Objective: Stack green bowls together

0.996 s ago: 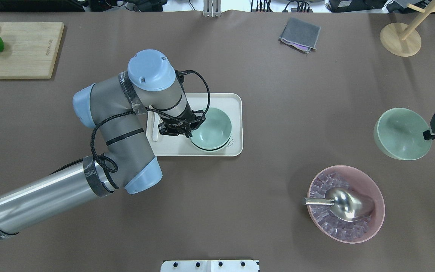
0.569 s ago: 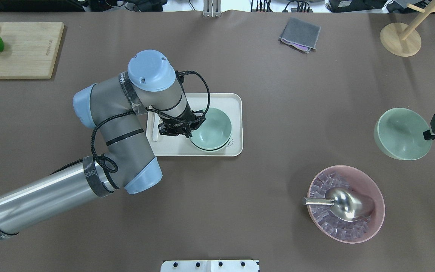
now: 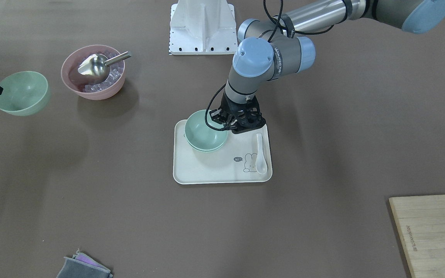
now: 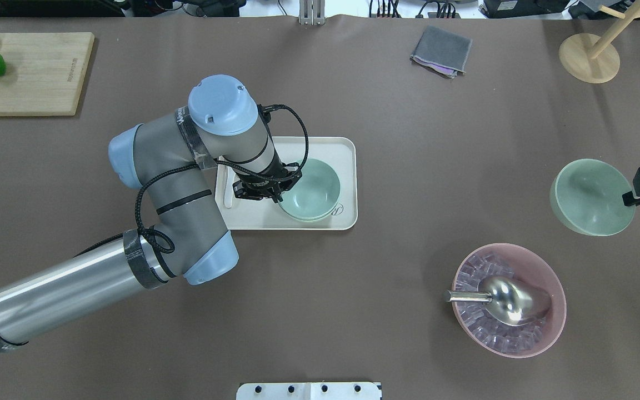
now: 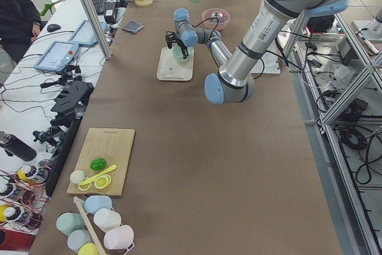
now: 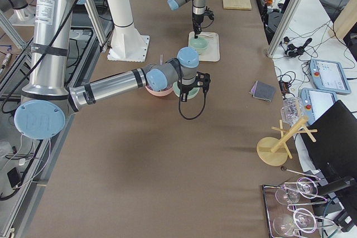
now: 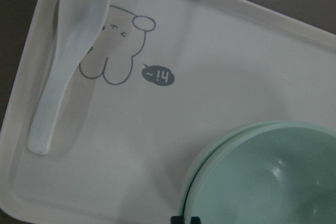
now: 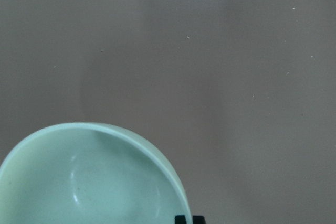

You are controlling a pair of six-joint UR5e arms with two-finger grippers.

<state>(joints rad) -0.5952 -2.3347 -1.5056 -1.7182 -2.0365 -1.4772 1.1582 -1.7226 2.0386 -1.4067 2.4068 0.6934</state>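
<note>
- Table (image 4: 409,139): a brown matte cover, flat. In the overhead view the tray (image 4: 325,147) sits near the middle.
- Tray: cream, rounded rectangle with a low raised lip, smooth, with a rabbit drawing. It could slide if a bowl is dragged sideways.
- Pink bowl (image 4: 542,261): at 4 o'clock from the tray, bigger, and no part of the job.
- Third bowl (image 4: 589,194): pale mint, round, deep and matte. It is at 3 o'clock from the tray, well apart, hanging tilted above the table.
- Top bowl (image 4: 311,189): the same shape, nested in the bottom bowl (image 3: 207,149) on the tray, with the rims almost concentric.
- Left gripper (image 4: 279,195): jaws narrow, pinching the top bowl's thin rim at 9 o'clock.
- Step in hand, as I judge it, is seating and letting go. Open only when the bowl sits level, then rise straight up so the inner finger doesn't hook the smooth wall and lift the bowl.
- Right gripper (image 4: 629,199): closed on the third bowl's rim at 3 o'clock. Level that bowl before it goes over the pair.
- Spoon (image 3: 261,154): white and glossy, on the tray beside the left gripper. Keep the fingers off it.
</note>
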